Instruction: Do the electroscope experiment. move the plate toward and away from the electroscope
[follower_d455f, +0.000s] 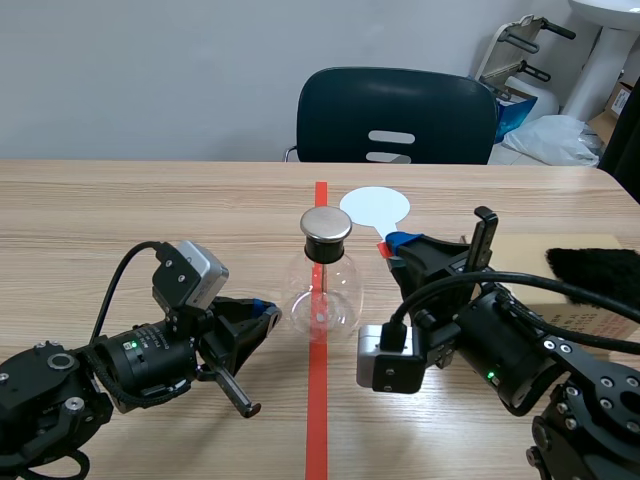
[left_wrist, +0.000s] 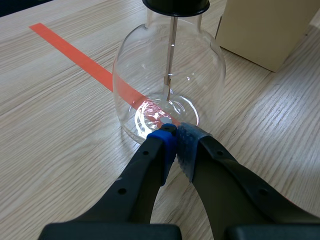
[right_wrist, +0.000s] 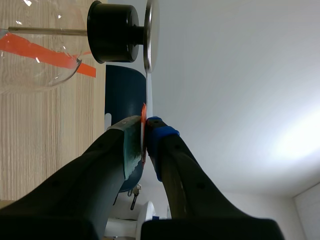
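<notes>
The electroscope (follower_d455f: 325, 272) is a clear glass flask with a black stopper and a metal disc on top, standing on the orange tape line. My right gripper (follower_d455f: 395, 244) is shut on the orange handle of the pale blue round plate (follower_d455f: 375, 208), which stands just right of and behind the metal disc. In the right wrist view the handle (right_wrist: 143, 120) is pinched between the pads, with the electroscope's disc (right_wrist: 149, 35) ahead. My left gripper (follower_d455f: 266, 311) is shut on nothing, its tips (left_wrist: 175, 137) against the flask's base (left_wrist: 167, 85).
A dark chair (follower_d455f: 395, 115) stands behind the table. A cardboard box (follower_d455f: 565, 300) with a black furry cloth (follower_d455f: 592, 270) on it lies at the right; the box (left_wrist: 265, 30) shows beyond the flask in the left wrist view.
</notes>
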